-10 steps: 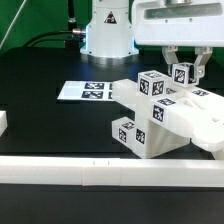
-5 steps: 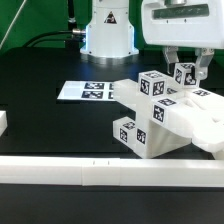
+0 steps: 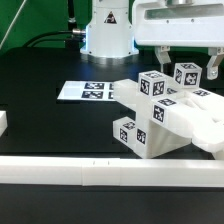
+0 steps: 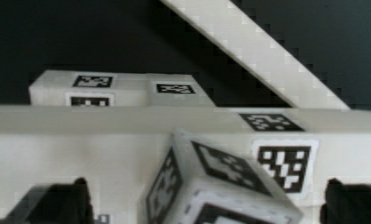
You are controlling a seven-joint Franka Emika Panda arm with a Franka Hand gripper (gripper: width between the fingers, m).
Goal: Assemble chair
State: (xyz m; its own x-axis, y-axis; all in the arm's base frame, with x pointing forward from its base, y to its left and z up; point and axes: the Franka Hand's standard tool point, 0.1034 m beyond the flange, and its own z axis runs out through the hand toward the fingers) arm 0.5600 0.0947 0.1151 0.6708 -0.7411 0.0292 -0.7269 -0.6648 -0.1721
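We are seeing the gripper [image 3: 188, 66] hanging over the chair [image 3: 165, 120] on the exterior view's right, its fingers [image 3: 213, 66] standing apart on either side of a small tagged cube [image 3: 187, 75] without pinching it. The cube is sitting on top of the chair body, which is resting on the black table [image 3: 50, 125] just behind the white border rail [image 3: 90, 172], with the marker board [image 3: 86, 91] lying near it toward the exterior view's left.

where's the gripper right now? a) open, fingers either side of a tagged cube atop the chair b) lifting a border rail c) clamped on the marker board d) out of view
a: the gripper stands open, its fingers clear of the small tagged cube that sits on the chair.
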